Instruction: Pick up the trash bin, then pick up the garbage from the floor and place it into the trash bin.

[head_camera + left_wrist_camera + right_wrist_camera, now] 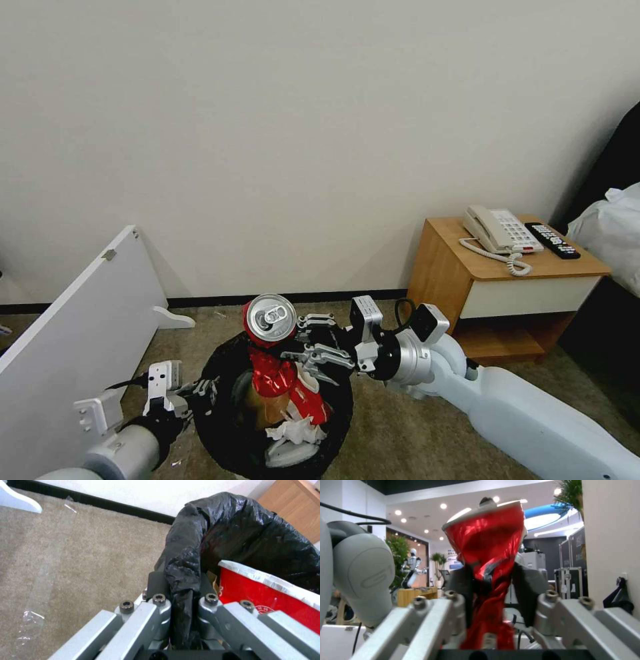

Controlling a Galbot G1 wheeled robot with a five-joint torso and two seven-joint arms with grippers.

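The trash bin [223, 443], lined with a crinkly black bag, hangs low in the middle of the head view. My left gripper [200, 390] is shut on its left rim; the left wrist view shows the pads pinching the bag's folded edge [181, 585]. Above the bin's opening, my right gripper [300, 343] is opening around a crushed red can [270, 320], its silver top facing up. In the right wrist view the can [490, 555] is between the fingers. Inside the bin lie a red-white snack packet [310, 397], a brown paper bag [263, 407] and a white tissue [293, 430].
A white board [80, 333] leans against the wall on the left. At the right, a wooden nightstand [440, 267] carries a telephone [500, 230] and a remote [552, 240]. Beige carpet [413, 433] spreads around the bin, with a scrap of clear film [30, 620] on it.
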